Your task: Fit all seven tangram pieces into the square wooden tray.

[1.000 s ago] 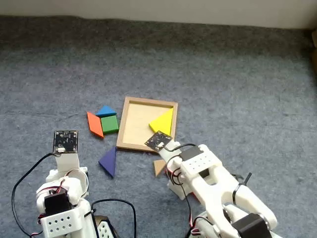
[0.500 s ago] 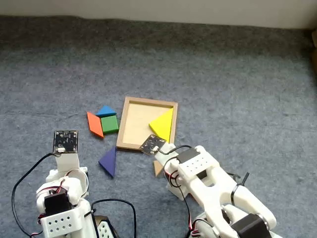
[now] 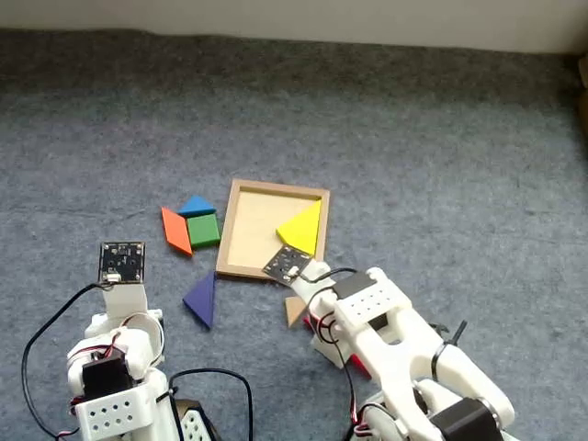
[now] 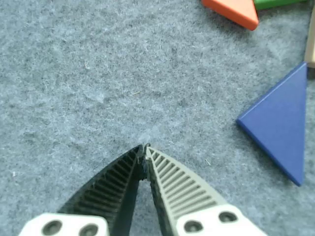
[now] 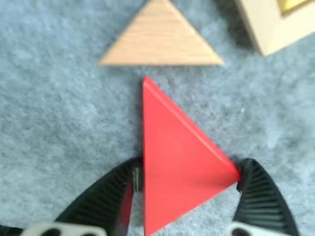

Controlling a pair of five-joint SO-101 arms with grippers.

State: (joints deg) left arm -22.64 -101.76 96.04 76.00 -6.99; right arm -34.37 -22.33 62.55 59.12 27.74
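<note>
We see our right gripper (image 5: pixel 189 170) pinching the red triangle (image 5: pixel 172 157) on the carpet (image 5: pixel 49 123), beside the wooden triangle (image 5: pixel 160 39). Our left gripper (image 4: pixel 144 147) rests fully closed near the blue triangle (image 4: pixel 283 125).

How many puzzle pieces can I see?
7: yellow in the tray; orange, light blue, green beside it; dark blue and wooden nearer the arms; red in the right gripper. None seems hidden.

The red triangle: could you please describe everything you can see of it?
The red triangle is a flat, smooth piece lying on the grey carpet. The right gripper clamps it, one finger on its long edge, the other on the opposite corner. Its tip nears, without touching, the wooden triangle.
</note>
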